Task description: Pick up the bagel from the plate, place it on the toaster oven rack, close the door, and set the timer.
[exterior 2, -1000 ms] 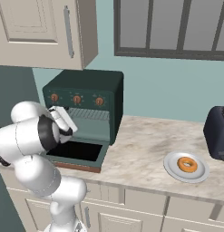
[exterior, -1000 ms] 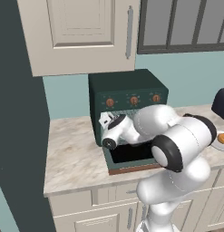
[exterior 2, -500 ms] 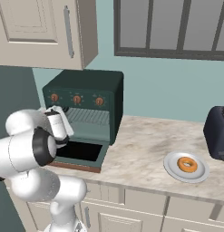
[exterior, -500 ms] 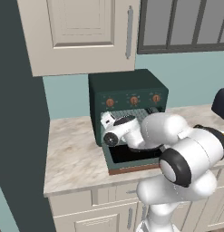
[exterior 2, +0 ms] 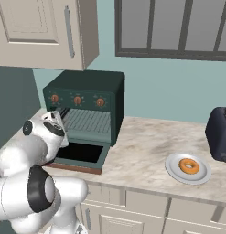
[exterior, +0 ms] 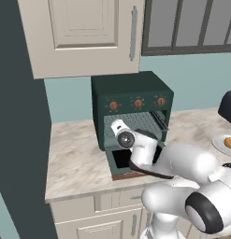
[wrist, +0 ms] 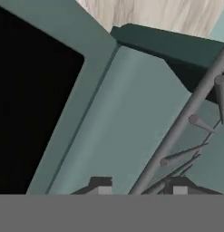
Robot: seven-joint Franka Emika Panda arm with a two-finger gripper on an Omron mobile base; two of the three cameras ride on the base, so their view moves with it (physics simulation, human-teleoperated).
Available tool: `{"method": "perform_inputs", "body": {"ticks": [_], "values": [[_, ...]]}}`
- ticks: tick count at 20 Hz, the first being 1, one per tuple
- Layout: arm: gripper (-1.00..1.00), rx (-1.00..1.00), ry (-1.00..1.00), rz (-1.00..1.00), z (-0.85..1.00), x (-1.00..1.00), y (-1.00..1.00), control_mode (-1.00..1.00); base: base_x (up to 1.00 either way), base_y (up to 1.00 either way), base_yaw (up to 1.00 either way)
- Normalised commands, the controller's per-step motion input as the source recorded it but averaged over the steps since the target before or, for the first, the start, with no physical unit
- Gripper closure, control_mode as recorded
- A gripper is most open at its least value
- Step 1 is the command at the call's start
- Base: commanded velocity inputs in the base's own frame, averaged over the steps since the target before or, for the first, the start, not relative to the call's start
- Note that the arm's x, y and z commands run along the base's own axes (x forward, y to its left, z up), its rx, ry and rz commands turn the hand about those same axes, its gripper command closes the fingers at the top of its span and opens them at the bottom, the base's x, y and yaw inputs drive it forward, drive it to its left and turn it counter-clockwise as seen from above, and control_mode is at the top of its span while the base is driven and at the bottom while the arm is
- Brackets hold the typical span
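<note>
Looking for brand marks or lettering, we could read none on the dark green toaster oven (exterior: pixel 131 98). Its door (exterior 2: pixel 82 155) lay folded down at the counter's (exterior 2: pixel 142 160) front edge, the toaster oven rack (exterior: pixel 133 122) slid partly out. Our gripper (wrist: pixel 140 190) hovered over the door beside the rack's front bar, tips slightly parted, holding nothing. The bagel (exterior 2: pixel 189 165) sat on the plate (exterior 2: pixel 174 170) near the counter's right end.

Teal wall (exterior 2: pixel 160 91) behind beige marble counter (exterior 2: pixel 142 155). Cream upper cabinet (exterior: pixel 84 32) at left, dark-framed window (exterior 2: pixel 178 27) at right. Cream lower cabinets (exterior 2: pixel 132 205) under counter. Dark tall panel (exterior: pixel 18 116) far left.
</note>
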Motion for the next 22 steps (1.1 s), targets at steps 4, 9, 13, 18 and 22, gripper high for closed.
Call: {"method": "perform_inputs", "body": {"ticks": [4,9,13,18,22], "values": [[1.00,0.00,0.49,0.00,-0.03,-0.61,0.00,-1.00,0.00,0.00,0.00],[1.00,0.00,0.50,0.00,-0.09,-0.68,0.01,-1.00,0.00,0.00,0.00],[-1.00,0.00,0.47,0.00,-0.02,-0.39,0.11,-1.00,0.00,0.00,0.00],[-1.00,-0.01,0.21,0.00,0.41,-0.17,0.07,-1.00,0.00,0.00,0.00],[-1.00,0.00,-0.01,-0.03,0.71,-0.46,0.00,-1.00,0.00,0.00,0.00]]}}
